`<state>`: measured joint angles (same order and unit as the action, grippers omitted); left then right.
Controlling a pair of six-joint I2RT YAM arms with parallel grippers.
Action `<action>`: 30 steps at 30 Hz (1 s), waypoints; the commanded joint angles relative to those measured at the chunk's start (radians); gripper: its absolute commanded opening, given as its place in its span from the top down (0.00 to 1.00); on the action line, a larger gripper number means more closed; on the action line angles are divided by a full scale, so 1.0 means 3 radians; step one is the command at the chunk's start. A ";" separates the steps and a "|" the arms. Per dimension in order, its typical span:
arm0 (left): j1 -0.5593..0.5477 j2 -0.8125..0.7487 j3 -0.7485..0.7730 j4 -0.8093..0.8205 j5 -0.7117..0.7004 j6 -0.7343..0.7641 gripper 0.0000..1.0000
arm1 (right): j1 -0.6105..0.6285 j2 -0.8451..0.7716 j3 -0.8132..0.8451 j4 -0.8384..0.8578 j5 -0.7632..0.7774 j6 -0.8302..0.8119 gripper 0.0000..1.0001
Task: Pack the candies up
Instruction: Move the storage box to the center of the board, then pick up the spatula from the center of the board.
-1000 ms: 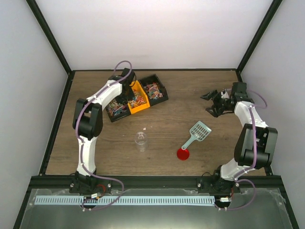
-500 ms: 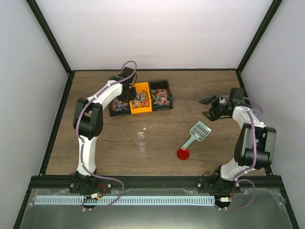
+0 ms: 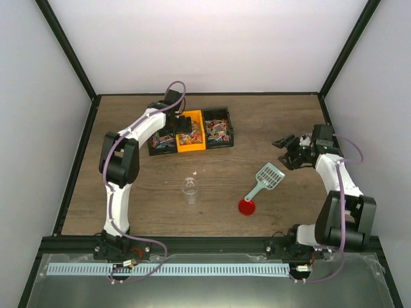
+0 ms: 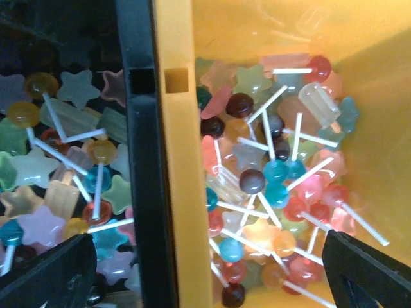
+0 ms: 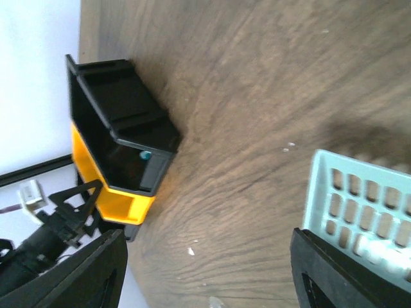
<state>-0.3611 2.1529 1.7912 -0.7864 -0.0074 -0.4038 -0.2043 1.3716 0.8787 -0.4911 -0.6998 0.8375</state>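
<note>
Candies (image 4: 276, 173) fill orange bin (image 4: 173, 160); scoop (image 5: 350, 199) cut off at frame edge.

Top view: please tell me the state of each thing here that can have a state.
Left fingers, open over the orange bin.
Right fingers, open, holding nothing.
Cup, upright, lid off.
Red lid, flat on the table.
Scoop, lying on the table, not held.
Candies, piled loose in the orange bin.

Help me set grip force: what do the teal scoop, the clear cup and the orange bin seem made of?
Teal scoop: likely moulded plastic, matte, with a slotted grid. Clear cup: see-through, glass or clear plastic; cannot tell which. Orange bin: probably plastic, smooth, evenly coloured walls.
</note>
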 commanded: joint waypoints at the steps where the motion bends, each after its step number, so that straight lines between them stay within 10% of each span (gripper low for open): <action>1: -0.0079 -0.0233 -0.0100 -0.0011 -0.0366 -0.0134 0.00 | 0.0016 -0.0261 -0.0093 -0.0543 0.0606 -0.0227 0.30; 30: -0.0141 -0.0501 0.0050 -0.0145 -0.0018 -0.0254 0.00 | 0.0241 -0.0086 -0.0651 -0.0311 0.1456 -0.0332 0.60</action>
<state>-0.4011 1.9877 1.7844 -0.8185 -0.0372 -0.4938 -0.1726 1.3106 0.6575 -0.6083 -0.2718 0.7296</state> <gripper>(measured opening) 0.999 0.398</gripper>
